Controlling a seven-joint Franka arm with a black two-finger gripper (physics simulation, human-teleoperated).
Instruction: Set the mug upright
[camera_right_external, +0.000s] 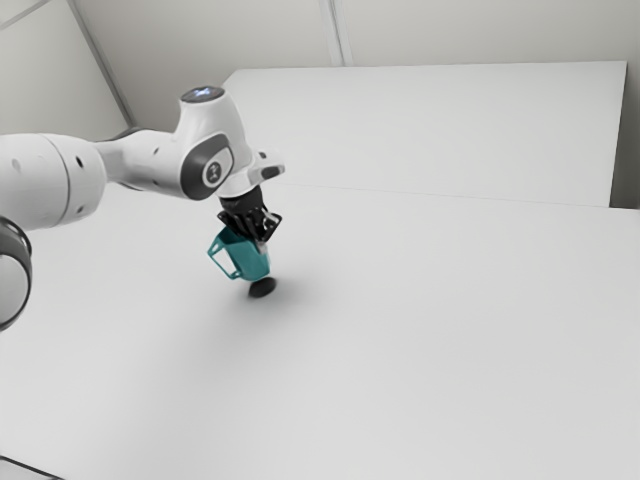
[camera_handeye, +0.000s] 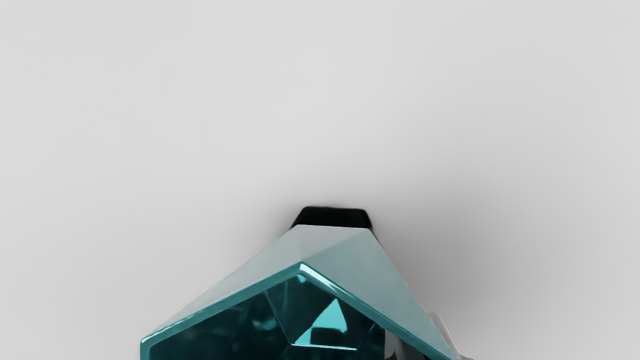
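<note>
The teal faceted mug (camera_right_external: 250, 262) hangs tilted below the hand, its open rim facing up toward the gripper (camera_right_external: 262, 242) and its handle toward the exterior view's left. In the wrist view the mug (camera_handeye: 345, 245) shows its pale outer side and dark inside. There the gripper (camera_handeye: 419, 345) is shut on the mug's wall, one finger inside the rim and the other along the outside. The fingertips are partly hidden by the mug. A dark patch (camera_right_external: 262, 288) lies just under the mug's lower end; whether the mug touches the table cannot be told.
The white table (camera_right_external: 420, 330) spreads around the mug. Behind it a second pale surface (camera_right_external: 430, 130) reaches toward the back wall. The arm comes in from the exterior view's left, above the table.
</note>
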